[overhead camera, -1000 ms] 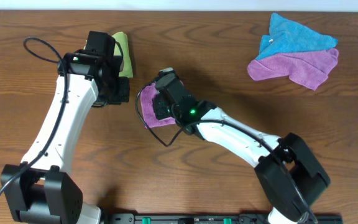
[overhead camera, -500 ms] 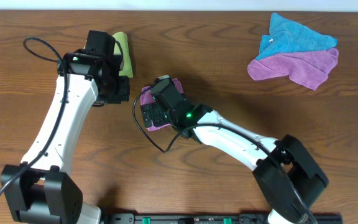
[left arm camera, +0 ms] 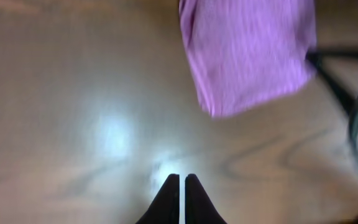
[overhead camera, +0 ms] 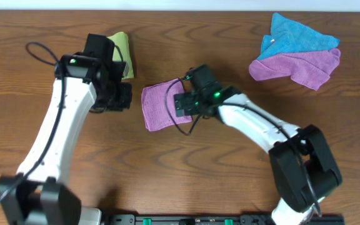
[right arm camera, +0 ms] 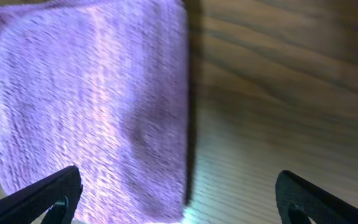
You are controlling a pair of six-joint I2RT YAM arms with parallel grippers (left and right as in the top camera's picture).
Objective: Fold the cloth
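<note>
A folded purple cloth point(overhead camera: 160, 106) lies flat on the wooden table, left of centre. It fills the left of the right wrist view point(right arm camera: 92, 106) and shows at the top of the left wrist view point(left arm camera: 247, 53). My right gripper point(overhead camera: 184, 103) hangs over the cloth's right edge; its fingers point(right arm camera: 176, 196) are wide open and empty. My left gripper point(overhead camera: 119, 97) is left of the cloth; its fingers point(left arm camera: 180, 186) are shut and empty above bare wood.
A folded green cloth point(overhead camera: 122, 50) lies behind my left arm. A blue cloth point(overhead camera: 295, 36) and another purple cloth point(overhead camera: 302, 67) lie crumpled at the back right. The table's far edge runs along the top.
My right gripper has let go of the purple cloth and drawn back to the right. The cloth now lies flat and uncovered. The left arm has barely shifted.
</note>
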